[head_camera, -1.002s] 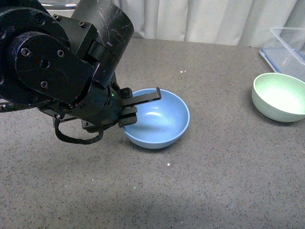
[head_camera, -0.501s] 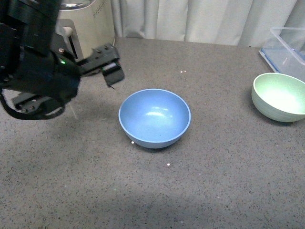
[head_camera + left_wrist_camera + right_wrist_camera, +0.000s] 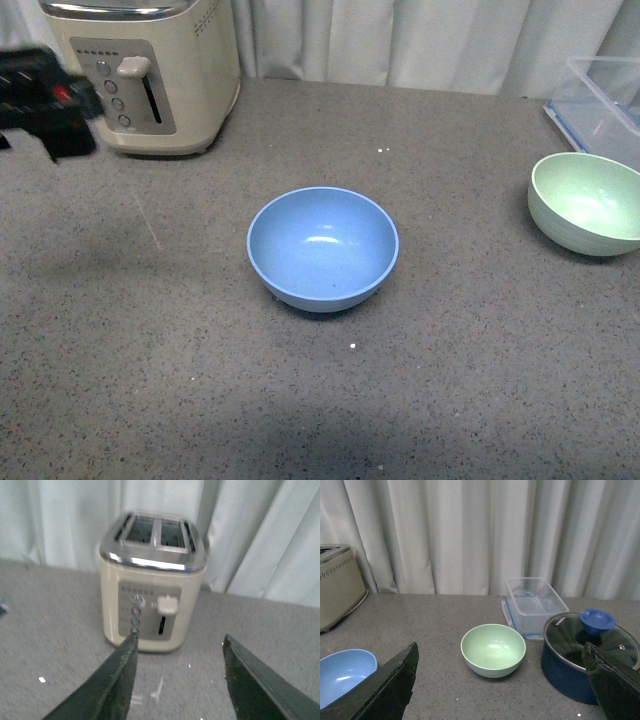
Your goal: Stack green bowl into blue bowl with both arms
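Note:
The blue bowl (image 3: 322,248) stands upright and empty mid-table, with nothing touching it. At the right edge of the front view sits the green bowl (image 3: 588,203), also upright and empty. A blurred black piece of my left arm (image 3: 45,100) shows at the far left, well away from both bowls. My left gripper (image 3: 180,638) is open and empty, pointing at the toaster. My right gripper (image 3: 500,647) is open too, with the green bowl (image 3: 493,650) on the table some way beyond its spread fingers (image 3: 385,690). The blue bowl (image 3: 345,672) shows off to one side there.
A cream toaster (image 3: 150,70) stands at the back left, close to the left arm. A clear plastic container (image 3: 605,95) lies behind the green bowl. Beside that bowl in the right wrist view is a dark blue pot (image 3: 590,655) with a glass lid. Curtains close off the back.
My left arm has pulled away from the blue bowl's left rim, up and to the far left, uncovering the toaster. The blue bowl stays on the table; the green bowl has not moved.

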Controlling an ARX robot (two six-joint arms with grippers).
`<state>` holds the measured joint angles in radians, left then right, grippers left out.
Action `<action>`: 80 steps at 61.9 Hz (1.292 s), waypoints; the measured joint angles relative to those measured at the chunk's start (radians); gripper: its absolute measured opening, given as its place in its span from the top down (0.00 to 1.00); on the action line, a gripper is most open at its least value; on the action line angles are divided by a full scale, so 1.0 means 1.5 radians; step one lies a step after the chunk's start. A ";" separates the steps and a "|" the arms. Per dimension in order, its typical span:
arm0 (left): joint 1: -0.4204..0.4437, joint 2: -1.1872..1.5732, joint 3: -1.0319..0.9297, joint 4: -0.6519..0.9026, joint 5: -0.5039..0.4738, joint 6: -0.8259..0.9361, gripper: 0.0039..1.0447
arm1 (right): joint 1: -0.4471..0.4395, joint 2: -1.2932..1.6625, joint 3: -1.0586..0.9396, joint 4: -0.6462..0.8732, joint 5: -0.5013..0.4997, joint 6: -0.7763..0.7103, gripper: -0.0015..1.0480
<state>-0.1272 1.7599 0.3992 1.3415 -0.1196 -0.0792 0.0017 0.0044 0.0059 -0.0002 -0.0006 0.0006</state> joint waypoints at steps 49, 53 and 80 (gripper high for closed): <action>0.083 -0.535 -0.232 -0.300 0.078 0.048 0.96 | 0.000 0.000 0.000 0.000 0.000 0.000 0.09; 0.083 -0.567 -0.239 -0.325 0.079 0.048 0.96 | 0.000 0.000 0.000 0.000 0.000 0.000 0.09; 0.083 -0.786 -0.253 -0.514 0.079 0.048 0.96 | 0.000 0.000 0.000 0.000 -0.001 0.000 0.09</action>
<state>-0.0021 0.5804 0.0193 0.5705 -0.0006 -0.0078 0.0017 0.0044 0.0059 -0.0002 -0.0013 0.0006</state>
